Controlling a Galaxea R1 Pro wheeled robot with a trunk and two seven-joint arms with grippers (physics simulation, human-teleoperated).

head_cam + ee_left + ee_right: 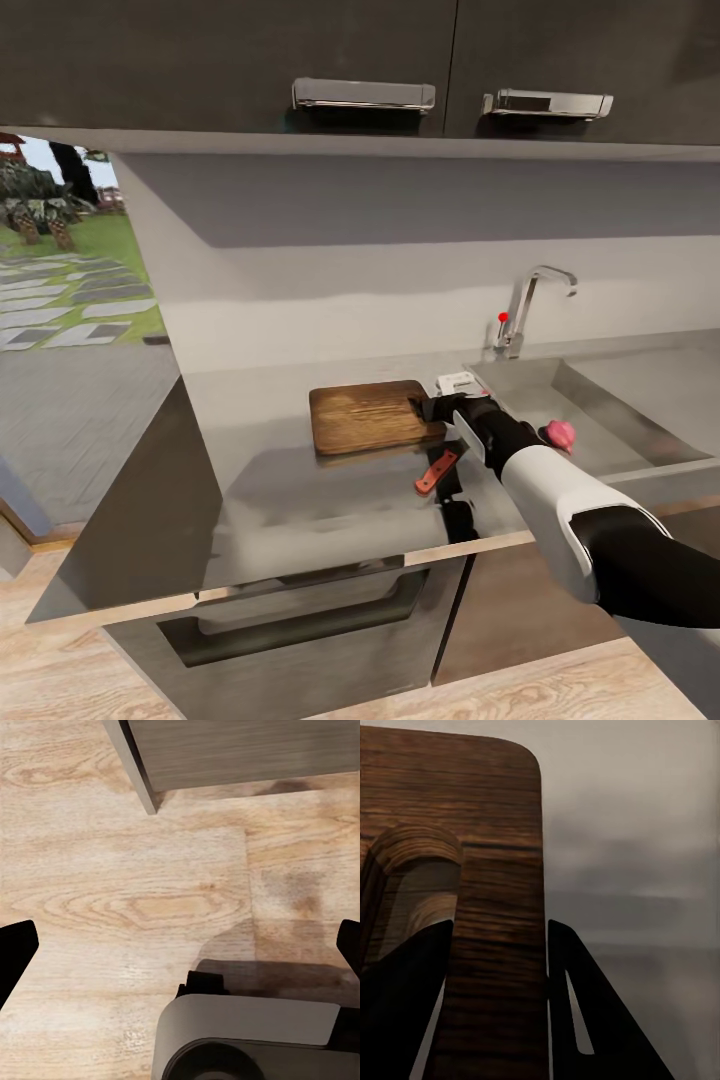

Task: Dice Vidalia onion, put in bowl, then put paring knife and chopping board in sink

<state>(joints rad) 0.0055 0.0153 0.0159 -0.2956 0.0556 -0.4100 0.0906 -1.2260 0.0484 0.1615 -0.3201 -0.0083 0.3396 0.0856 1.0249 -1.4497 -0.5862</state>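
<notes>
Chopping board (368,415) is held just above the grey bench (260,490), just left of the sink (590,415). Right gripper (432,407) sits at the board's right end; in the right wrist view its dark fingers (585,1020) straddle the strip of wood (499,945) beside the handle slot, clamped on it. Paring knife (437,471), red handle, lies on the bench at about 5 o'clock from the board, close to it, near the bench's front edge. A pink rounded object (559,433) shows in the sink beyond the right forearm. Chrome tap (530,305) with red knob stands at the sink's rear. Left gripper (180,945) hangs over wooden floor (112,885), its fingers spread wide apart, holding nothing.
</notes>
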